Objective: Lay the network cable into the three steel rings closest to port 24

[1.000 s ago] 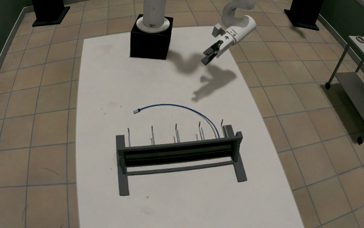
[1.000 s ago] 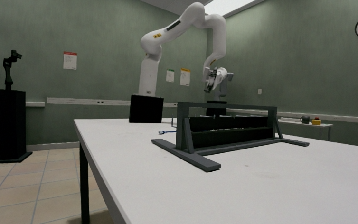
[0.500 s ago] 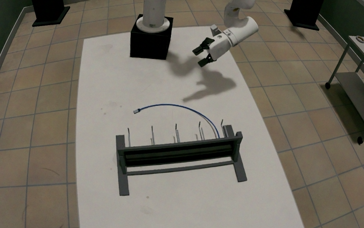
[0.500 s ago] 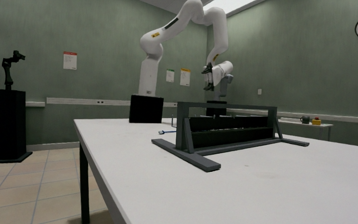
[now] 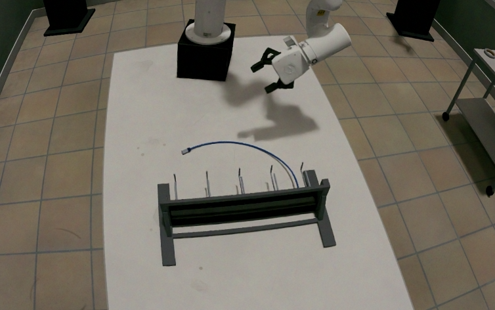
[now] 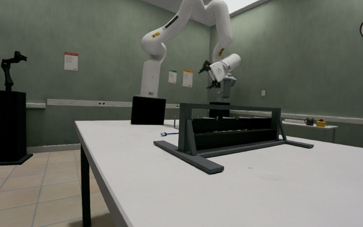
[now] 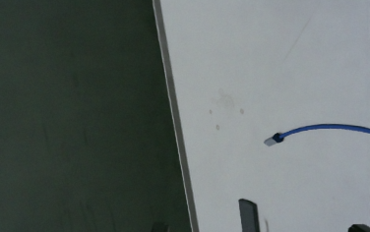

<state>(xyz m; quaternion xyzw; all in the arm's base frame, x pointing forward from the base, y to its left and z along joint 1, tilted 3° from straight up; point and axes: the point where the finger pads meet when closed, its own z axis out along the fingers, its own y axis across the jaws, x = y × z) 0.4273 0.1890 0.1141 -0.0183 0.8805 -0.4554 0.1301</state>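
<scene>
A blue network cable (image 5: 243, 146) lies in an arc on the white table behind the dark grey rack (image 5: 243, 210). Its clear plug (image 5: 185, 150) rests free at the left. Its other end runs down to the rack's right end (image 5: 296, 184). Several thin steel rings (image 5: 239, 178) stand in a row behind the rack; the cable lies outside them. My gripper (image 5: 266, 75) is open and empty, high above the table's far right part, well away from the cable. The wrist view shows the plug (image 7: 272, 141) and part of the cable (image 7: 325, 129).
The arm's black pedestal (image 5: 205, 50) stands at the table's far end. The table's left edge (image 7: 172, 113) shows in the wrist view. A grey trolley (image 5: 474, 106) stands on the floor at the right. Black pedestals (image 5: 67, 14) stand in the far corners.
</scene>
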